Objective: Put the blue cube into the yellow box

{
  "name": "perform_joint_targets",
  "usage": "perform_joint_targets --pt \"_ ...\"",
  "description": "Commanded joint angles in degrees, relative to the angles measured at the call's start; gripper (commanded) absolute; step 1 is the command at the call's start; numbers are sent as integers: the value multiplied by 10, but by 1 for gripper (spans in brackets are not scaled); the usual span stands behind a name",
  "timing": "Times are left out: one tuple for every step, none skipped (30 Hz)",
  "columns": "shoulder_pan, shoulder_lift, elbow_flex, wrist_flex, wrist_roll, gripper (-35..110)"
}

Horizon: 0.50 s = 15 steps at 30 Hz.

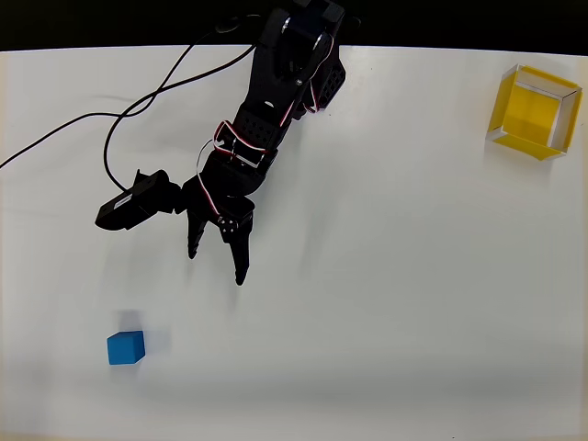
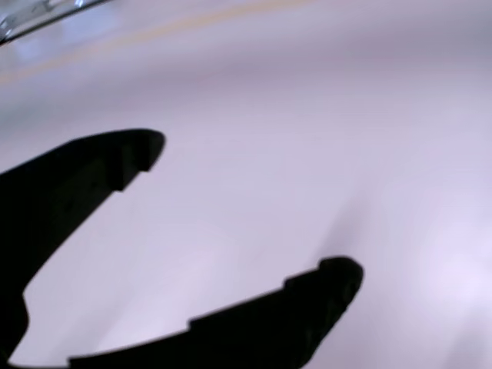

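In the overhead view, a plain white table [image 1: 386,303] is filling almost the whole picture, with a black band of unlit room [image 1: 110,23] running along the far edge. The black arm [image 1: 285,83] is reaching in from the far side toward the near left, with red and white wires looping along its upper links. A thin black cable [image 1: 138,110] is trailing across the tabletop from the arm's base toward the left edge. The gripper [image 1: 217,265] is pointing at the near side with its two fingers spread apart in a clear V, and bare table is showing between them, so it is holding nothing. The blue cube [image 1: 126,347] is sitting on the table near the left near corner, casting a soft shadow on its far side; it is lying near the gripper's tips but apart from them, to their near left. The yellow box [image 1: 533,112] is standing at the far right of the table, well apart from both cube and arm, its pale rims catching the light.

In the wrist view, the two dark fingers [image 2: 84,184] are showing as blurred silhouettes, standing wide apart over the pale, slightly lilac surface [image 2: 323,131]. Nothing is lying between them. A faint yellowish line is crossing the far top of the picture; what it is cannot be told.
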Motion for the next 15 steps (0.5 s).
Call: perform_joint_targets --pt "35 -69 -145 -68 -10 50" --pt "41 -100 -174 -71 -12 51" --pt "47 -128 -206 -70 -12 51" --pt "53 -158 -236 -70 -13 52" --pt "58 -188 -265 -70 -18 52" --pt "63 -217 -294 -72 -24 52" --pt "68 -245 -321 -75 -28 52" --pt "72 -272 -348 -76 -33 52" --pt "76 -297 -374 -77 -36 52" --pt "79 -319 -398 -81 -37 52" --pt "82 -339 -419 -83 -37 52" --pt "83 -358 -440 -85 -36 52" --pt "84 -375 -459 -88 -36 52" --pt "86 -392 -475 -90 -40 52" --pt "87 -410 -491 -93 -44 52"
